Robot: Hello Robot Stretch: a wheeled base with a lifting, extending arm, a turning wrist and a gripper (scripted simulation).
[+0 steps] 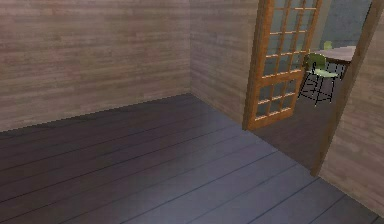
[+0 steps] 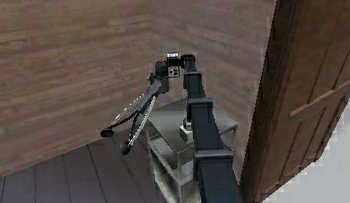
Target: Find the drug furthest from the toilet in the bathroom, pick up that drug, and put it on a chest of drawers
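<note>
In the arm side view my arm rises from the bottom edge to the dark gripper body with its two white marker squares. The gripper (image 2: 118, 139) reaches left and down, and its thin fingers (image 2: 134, 117) end in front of a bare wooden wall and dark floor. It holds nothing. A small grey metal shelf unit (image 2: 168, 155) stands in the corner under the arm, with a small pale object (image 2: 185, 135) on its top beside the arm.
Wood-panelled walls meet in a corner over a dark plank floor (image 1: 150, 160) with wide free room. A glazed wooden door (image 1: 278, 60) stands open at the forward view's right; beyond it are a green chair (image 1: 318, 72) and a table (image 1: 342, 52). A tall wooden panel (image 2: 302, 83) is at the arm side view's right.
</note>
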